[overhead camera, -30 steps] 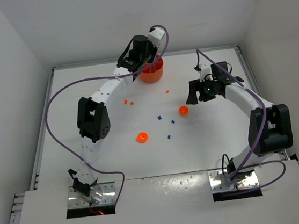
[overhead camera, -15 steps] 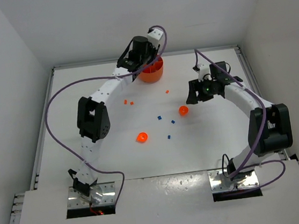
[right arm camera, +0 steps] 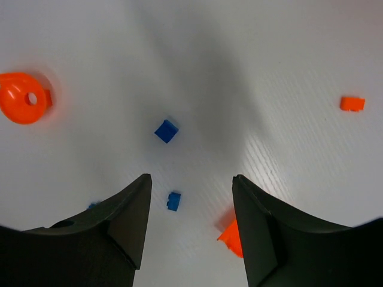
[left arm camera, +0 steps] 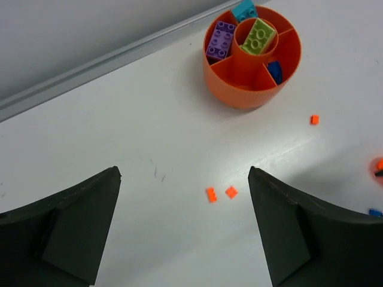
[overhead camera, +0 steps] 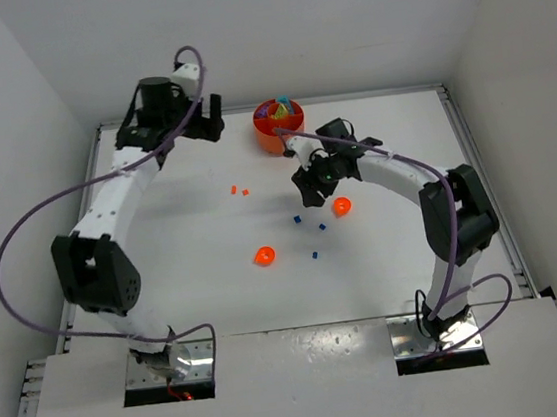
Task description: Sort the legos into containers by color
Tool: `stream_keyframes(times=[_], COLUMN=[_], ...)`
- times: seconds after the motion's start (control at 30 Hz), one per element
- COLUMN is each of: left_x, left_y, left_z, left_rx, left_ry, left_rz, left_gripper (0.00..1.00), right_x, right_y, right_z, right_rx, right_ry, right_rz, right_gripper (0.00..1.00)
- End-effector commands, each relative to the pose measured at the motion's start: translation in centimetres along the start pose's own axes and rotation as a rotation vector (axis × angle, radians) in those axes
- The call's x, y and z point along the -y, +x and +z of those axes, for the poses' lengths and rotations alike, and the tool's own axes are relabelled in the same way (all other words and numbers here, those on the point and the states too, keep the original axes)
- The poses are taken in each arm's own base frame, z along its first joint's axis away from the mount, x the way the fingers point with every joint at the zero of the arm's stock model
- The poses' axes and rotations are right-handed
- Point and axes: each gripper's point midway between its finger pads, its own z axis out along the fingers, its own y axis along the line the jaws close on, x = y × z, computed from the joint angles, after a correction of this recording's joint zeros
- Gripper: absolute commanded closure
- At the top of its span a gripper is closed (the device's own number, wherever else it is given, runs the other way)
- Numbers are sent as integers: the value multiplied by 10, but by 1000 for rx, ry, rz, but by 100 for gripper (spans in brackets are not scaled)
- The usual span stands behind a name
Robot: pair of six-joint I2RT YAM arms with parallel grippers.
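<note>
Although only specks of colour are shown overhead, a purple plastic brick (left arm camera: 220,39) and a lime plastic brick (left arm camera: 258,37) are revealed by the left wrist view in separate compartments of the round orange plastic dish (left arm camera: 239,98). The left gripper (overhead camera: 210,116), earlier above the dish (overhead camera: 269,141), is now found left of it, jaws wide and empty. The right gripper (right arm camera: 190,179) has been brought to the dish's near side, jaws parted over tiny blue squares (right arm camera: 166,131).

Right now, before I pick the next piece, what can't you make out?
Left wrist view: the cyan brick in the dish is cut off by the top edge; a blue piece lies half behind a divider.
Right wrist view: an orange piece is partly hidden behind a finger of the right claw.
Top view: the loose blue bits are too small to tell their shape.
</note>
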Motion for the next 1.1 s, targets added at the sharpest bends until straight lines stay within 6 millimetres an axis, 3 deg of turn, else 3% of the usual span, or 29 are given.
stream_keyframes(times=[0.0, 0.03, 0.17, 0.33, 0.4, 0.8, 1.07], left_x=[14, 14, 2, -4, -3, -16, -25], left_y=[2, 14, 27, 42, 45, 60, 66], left_z=[-48, -54, -73, -78, -79, -79, -78], left_rx=[6, -31, -41, -59, -61, -84, -84], left_ry=[163, 172, 186, 219, 243, 195, 177], left_rz=[26, 9, -31, -101, -113, -134, -144], left_gripper=[6, 6, 6, 6, 6, 4, 4], right_x=[-4, -11, -22, -32, -33, -35, -41], right_y=[-11, -9, 1, 19, 11, 13, 13], right_z=[3, 9, 23, 36, 37, 69, 77], right_rx=[14, 13, -23, -83, -73, -130, -169], right_ry=[-96, -135, -200, -325, -328, -408, -459], right_rz=[-269, -357, -577, -771, -811, -822, -817], right_gripper=[44, 45, 48, 48, 48, 44, 57])
